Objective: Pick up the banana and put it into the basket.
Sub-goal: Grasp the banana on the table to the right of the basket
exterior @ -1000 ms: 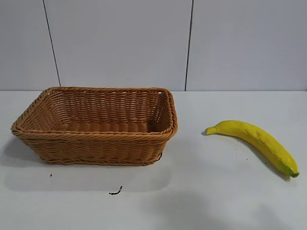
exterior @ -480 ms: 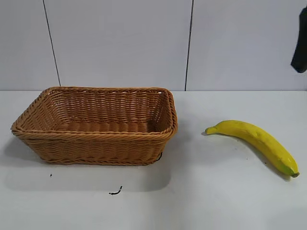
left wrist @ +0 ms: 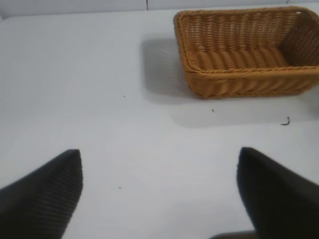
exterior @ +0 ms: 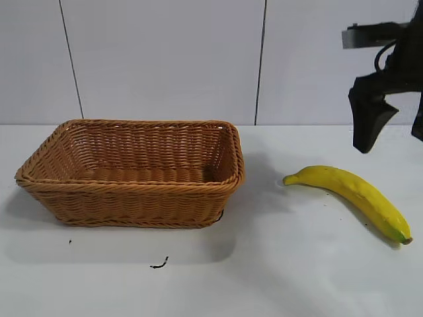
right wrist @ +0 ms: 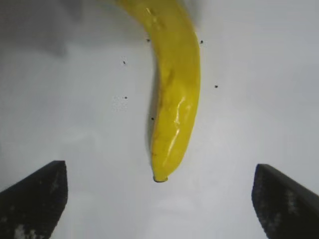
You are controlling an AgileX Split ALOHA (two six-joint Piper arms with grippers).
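In the exterior view the basket [exterior: 132,170] sits on the white table [exterior: 277,264] toward nine o'clock, and the banana [exterior: 350,197] lies flat toward three o'clock, well apart from it. The right gripper [exterior: 390,129] hangs in the air at about two o'clock, above the banana and not touching it. In the left wrist view the left gripper [left wrist: 159,191] is spread wide over bare table, the basket farther off. In the right wrist view the right gripper's fingers [right wrist: 35,199] stand wide apart, the banana between and beyond them.
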